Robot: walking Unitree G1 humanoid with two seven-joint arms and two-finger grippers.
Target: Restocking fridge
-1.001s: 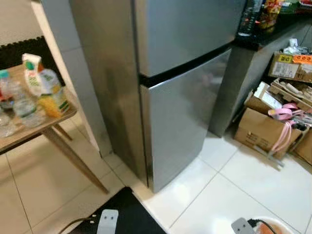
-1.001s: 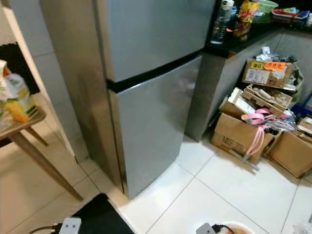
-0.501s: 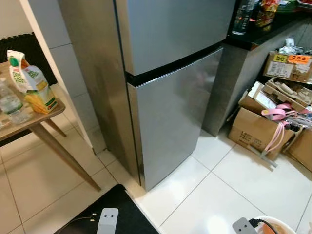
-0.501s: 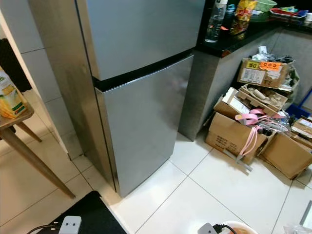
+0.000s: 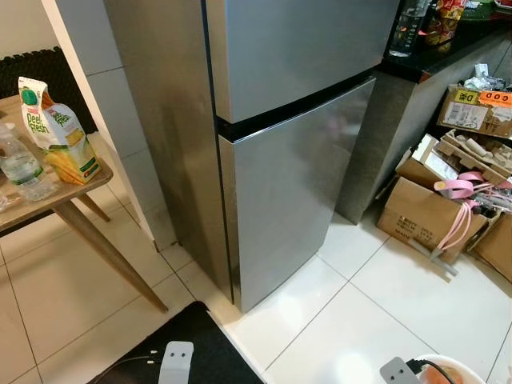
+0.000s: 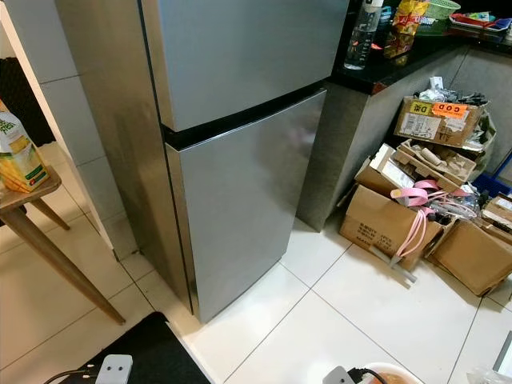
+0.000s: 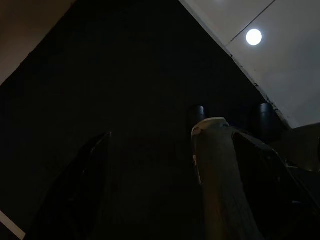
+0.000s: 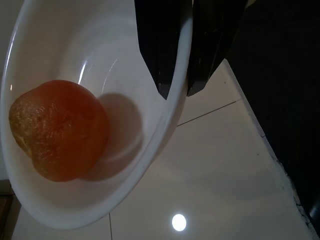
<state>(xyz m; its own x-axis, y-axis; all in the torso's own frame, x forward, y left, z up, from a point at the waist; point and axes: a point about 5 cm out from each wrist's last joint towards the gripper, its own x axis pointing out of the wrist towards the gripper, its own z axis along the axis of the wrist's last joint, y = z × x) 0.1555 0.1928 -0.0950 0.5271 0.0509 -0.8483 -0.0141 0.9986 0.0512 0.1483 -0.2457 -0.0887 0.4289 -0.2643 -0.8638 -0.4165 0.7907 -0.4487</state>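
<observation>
Compared with half a second ago, the whole scene is shifted a little to the right and the side table with its carton is seen more fully at the left edge, so the camera has turned; nothing in the room itself is seen to have moved.

A tall steel fridge (image 5: pixel 296 120) is seen ahead with both doors closed, a dark seam dividing the upper door from the lower one. Its brushed front is plain and carries faint reflections. It stands on pale floor tiles (image 5: pixel 384 304), against a grey tiled wall on its left and a dark counter (image 6: pixel 384 68) on its right. A clear bottle (image 6: pixel 358 36) is stood on that counter. Open cardboard boxes (image 5: pixel 424 212) are piled on the floor below it, with a pink strap draped over them.

To the left, a wooden table (image 5: pixel 56 204) is seen holding a green and yellow carton (image 5: pixel 56 132) and a water bottle (image 5: pixel 22 168). A black mat (image 5: pixel 192 344) lies on the floor just before the fridge.

In the right wrist view, the right gripper (image 8: pixel 182 90) is pinched on the rim of a white bowl (image 8: pixel 60 200), one finger inside and one outside. An orange fruit (image 8: pixel 57 130), possibly a tangerine, is resting in the bowl.

The left gripper (image 7: pixel 150 165) hangs over the dark mat, its fingers spread apart with nothing between them.
</observation>
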